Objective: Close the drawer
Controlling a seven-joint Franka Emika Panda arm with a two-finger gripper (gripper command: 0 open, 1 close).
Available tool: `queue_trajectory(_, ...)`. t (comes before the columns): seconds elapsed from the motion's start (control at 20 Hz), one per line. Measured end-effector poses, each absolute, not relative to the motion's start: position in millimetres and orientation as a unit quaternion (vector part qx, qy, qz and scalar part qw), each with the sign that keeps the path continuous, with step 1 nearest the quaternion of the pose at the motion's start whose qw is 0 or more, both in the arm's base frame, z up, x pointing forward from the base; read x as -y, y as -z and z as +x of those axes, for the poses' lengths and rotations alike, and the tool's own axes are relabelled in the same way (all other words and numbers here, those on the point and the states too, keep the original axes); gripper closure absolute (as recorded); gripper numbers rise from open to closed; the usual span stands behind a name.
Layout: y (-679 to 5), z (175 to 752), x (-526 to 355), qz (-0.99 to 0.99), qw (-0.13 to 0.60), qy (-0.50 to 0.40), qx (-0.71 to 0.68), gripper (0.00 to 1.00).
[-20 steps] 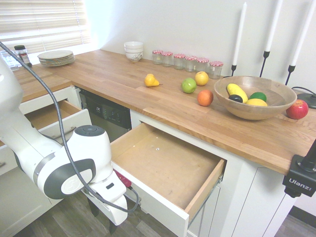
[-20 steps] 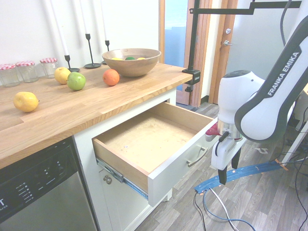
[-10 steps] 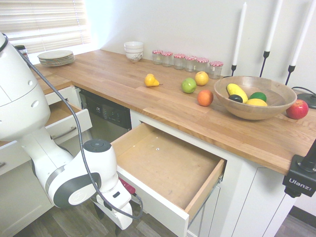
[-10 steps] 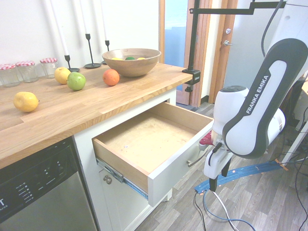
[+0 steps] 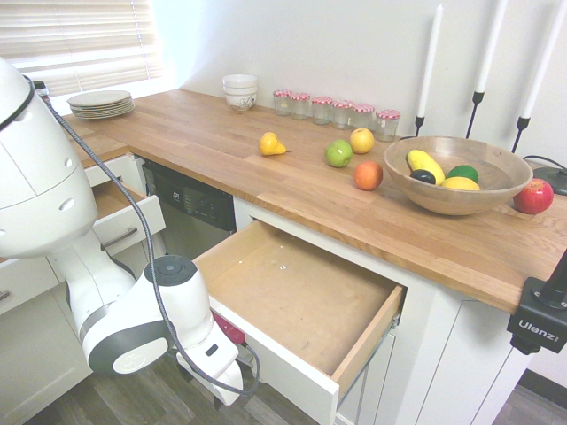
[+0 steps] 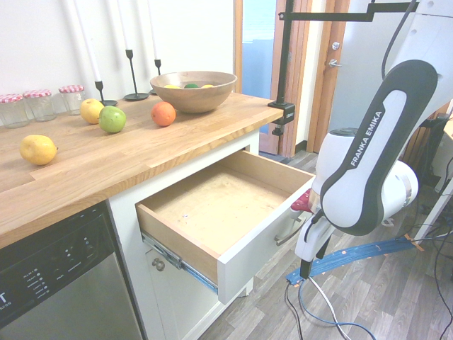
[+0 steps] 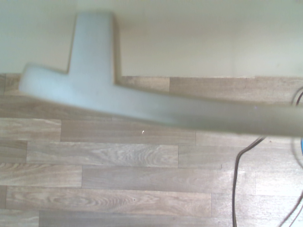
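The open tool (image 6: 315, 259) has drawn nearer the handle (image 6: 289, 235) of the drawer (image 6: 248, 263), still extended; contact is unclear, but pushing seems next.

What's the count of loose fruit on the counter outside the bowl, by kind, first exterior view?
Pear: 1
Green apple: 1
Yellow apple: 1
Orange: 1
Red apple: 1
Total: 5
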State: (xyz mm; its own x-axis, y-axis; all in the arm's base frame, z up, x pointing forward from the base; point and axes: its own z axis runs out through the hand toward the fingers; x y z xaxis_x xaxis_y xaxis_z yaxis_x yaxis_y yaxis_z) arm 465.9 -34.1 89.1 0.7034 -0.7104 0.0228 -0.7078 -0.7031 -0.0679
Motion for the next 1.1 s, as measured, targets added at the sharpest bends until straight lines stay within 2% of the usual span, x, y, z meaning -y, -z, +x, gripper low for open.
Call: queue_trajectory(1.1, -92.9, 469.2, 31.7, -0.920, 0.031, 0.030, -0.389, 1.00)
